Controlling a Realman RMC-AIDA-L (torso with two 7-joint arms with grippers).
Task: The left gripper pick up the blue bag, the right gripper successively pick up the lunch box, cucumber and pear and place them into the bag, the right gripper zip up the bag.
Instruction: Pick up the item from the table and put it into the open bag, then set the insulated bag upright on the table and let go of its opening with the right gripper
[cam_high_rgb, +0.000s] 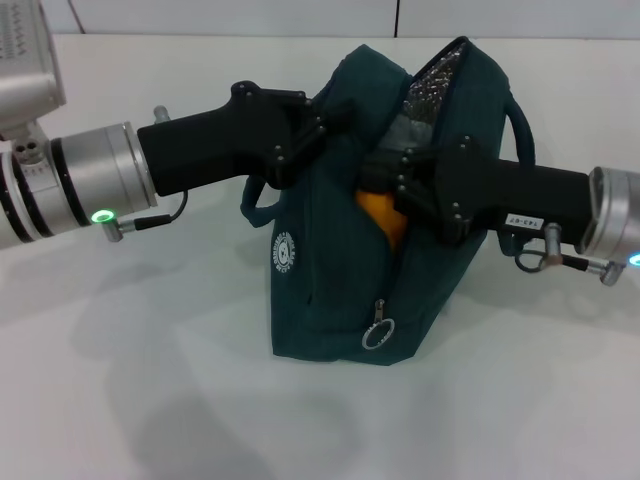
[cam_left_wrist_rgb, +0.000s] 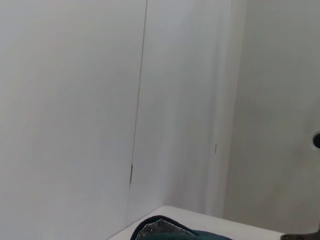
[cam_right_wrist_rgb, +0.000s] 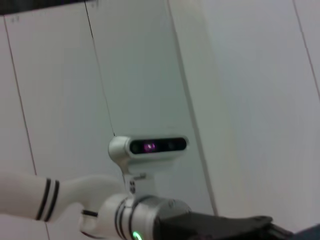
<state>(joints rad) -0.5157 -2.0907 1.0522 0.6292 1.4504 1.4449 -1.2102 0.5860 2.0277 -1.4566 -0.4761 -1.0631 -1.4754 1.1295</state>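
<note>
The blue bag (cam_high_rgb: 330, 290) stands upright mid-table, its top open and its silver foil lining (cam_high_rgb: 435, 85) showing. My left gripper (cam_high_rgb: 322, 118) comes in from the left and is shut on the bag's upper rim. My right gripper (cam_high_rgb: 385, 190) reaches from the right into the opening and is nearly shut just above the yellow-orange pear (cam_high_rgb: 380, 218), which sits inside the mouth. The zipper's ring pull (cam_high_rgb: 378, 335) hangs low on the front. The lunch box and the cucumber are hidden. A strip of the bag's foil (cam_left_wrist_rgb: 160, 229) shows in the left wrist view.
The white table (cam_high_rgb: 130, 380) surrounds the bag, with a white wall behind. The bag's handles hang on the left (cam_high_rgb: 255, 205) and rise on the right (cam_high_rgb: 520, 130). The right wrist view shows my left wrist camera (cam_right_wrist_rgb: 150, 147) and the left arm's wrist (cam_right_wrist_rgb: 140, 220).
</note>
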